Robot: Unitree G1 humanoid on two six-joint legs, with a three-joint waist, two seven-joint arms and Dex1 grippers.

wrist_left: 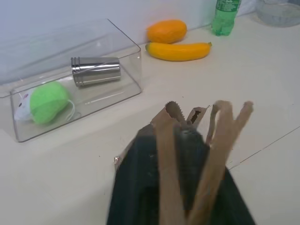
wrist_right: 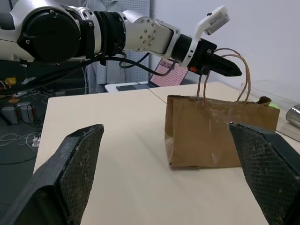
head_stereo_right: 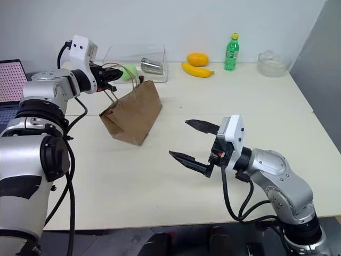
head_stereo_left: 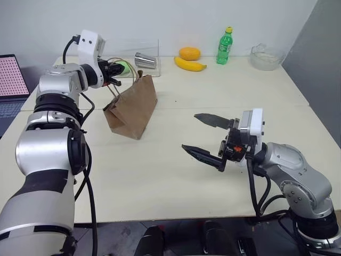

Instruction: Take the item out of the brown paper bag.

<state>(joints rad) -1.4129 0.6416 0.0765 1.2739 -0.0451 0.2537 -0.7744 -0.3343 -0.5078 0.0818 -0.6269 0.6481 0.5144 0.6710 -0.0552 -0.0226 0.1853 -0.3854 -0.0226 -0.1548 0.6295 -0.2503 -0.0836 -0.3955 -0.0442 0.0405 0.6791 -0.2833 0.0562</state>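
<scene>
The brown paper bag (head_stereo_left: 133,109) stands tilted on the pale table, left of centre, its mouth leaning toward the far left. My left gripper (head_stereo_left: 118,79) is at that upper corner, shut on the bag's string handles (wrist_left: 219,140), which run up between its dark fingers (wrist_left: 136,187). The right wrist view shows the same grip, with the handles (wrist_right: 246,79) looped up to the gripper above the bag (wrist_right: 220,136). The item is hidden inside the bag. My right gripper (head_stereo_left: 190,132) hovers open and empty to the right of the bag, pointing toward it.
A clear plastic box (head_stereo_left: 152,50) behind the bag holds a steel cup (wrist_left: 96,71) and a green ball (wrist_left: 47,102). Along the far edge lie a banana (head_stereo_left: 190,64), an orange fruit (head_stereo_left: 189,53), a green soda bottle (head_stereo_left: 225,46) and a glass bowl (head_stereo_left: 266,56). A laptop (head_stereo_left: 10,80) sits far left.
</scene>
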